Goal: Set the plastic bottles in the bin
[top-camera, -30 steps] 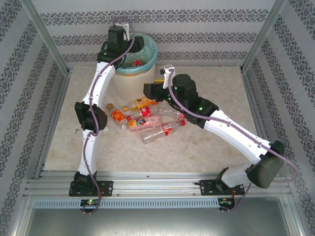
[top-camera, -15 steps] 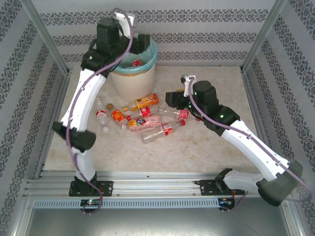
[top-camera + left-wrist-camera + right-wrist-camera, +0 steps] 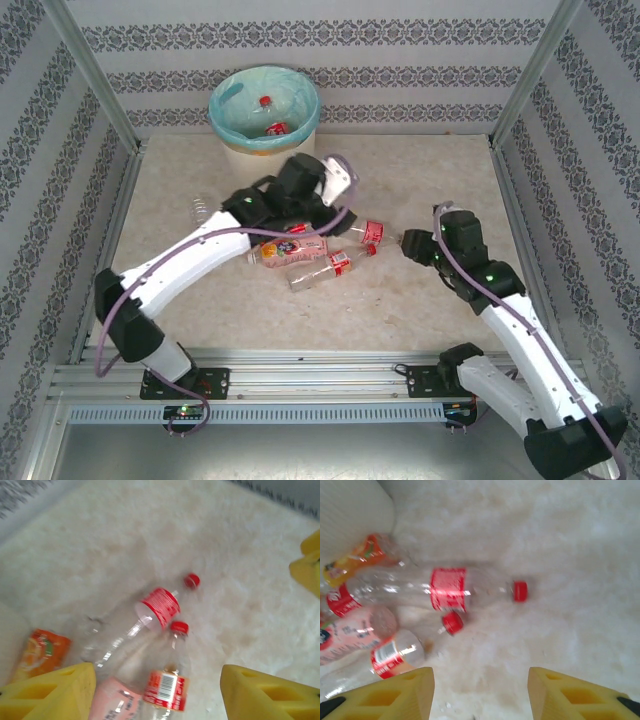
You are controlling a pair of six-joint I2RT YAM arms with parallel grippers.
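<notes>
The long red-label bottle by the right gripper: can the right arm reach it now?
Probably yes. The bottle lies flat just ahead of the open right gripper, with bare table around its cap end.

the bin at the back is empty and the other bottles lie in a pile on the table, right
Not empty: the top external view shows red-capped bottles already lying inside the bin. The other bottles do lie in a pile on the table.

Left arm [image 3: 215, 240] sits right over the bottles [image 3: 300, 250], so half the pile's hidden. Orange one [image 3: 42, 652] dips behind a finger [image 3: 50, 695], both wrist shots pretty blurry.
</notes>
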